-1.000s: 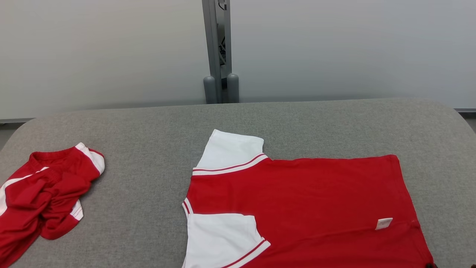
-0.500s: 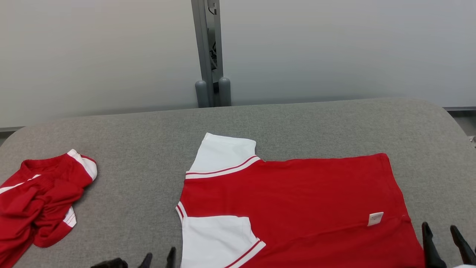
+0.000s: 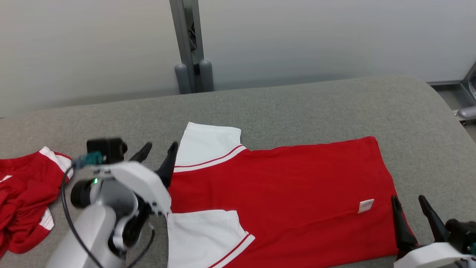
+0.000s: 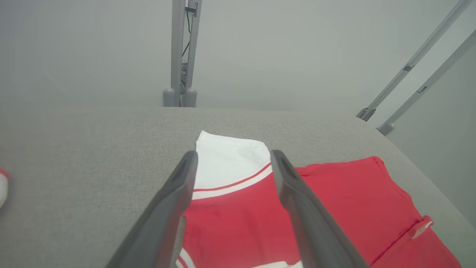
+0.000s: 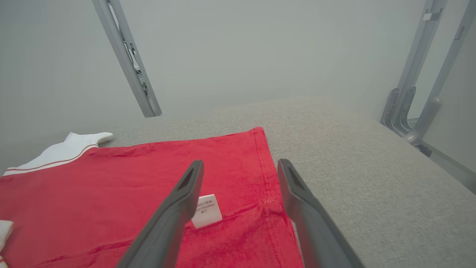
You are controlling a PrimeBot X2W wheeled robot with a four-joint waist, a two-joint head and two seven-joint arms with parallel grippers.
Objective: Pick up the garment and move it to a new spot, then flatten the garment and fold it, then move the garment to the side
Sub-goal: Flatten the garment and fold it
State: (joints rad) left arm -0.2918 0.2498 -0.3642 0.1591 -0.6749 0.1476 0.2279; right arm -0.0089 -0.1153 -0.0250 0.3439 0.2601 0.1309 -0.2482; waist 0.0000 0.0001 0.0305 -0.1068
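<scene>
A red garment (image 3: 290, 193) with white sleeves lies flat on the grey table (image 3: 297, 108), folded in half, a small white tag (image 3: 366, 205) near its right hem. One white sleeve (image 3: 208, 143) points to the far side, another (image 3: 200, 238) lies near the front. My left gripper (image 3: 160, 149) hovers open at the garment's left edge, its fingers framing the far sleeve (image 4: 230, 160) in the left wrist view. Over the right hem my right gripper (image 3: 409, 203) stands open, the tag (image 5: 206, 210) beside its left finger in the right wrist view.
A second red and white garment (image 3: 26, 193) lies crumpled at the table's left edge. A grey metal post (image 3: 189, 48) stands behind the table against a pale wall. Metal frame legs (image 5: 416, 111) stand off the table's right end.
Both arms have risen into the head view, the left gripper reaching up beside the far sleeve and the right one to the hem. The camera has swung, shifting the scene leftward.
</scene>
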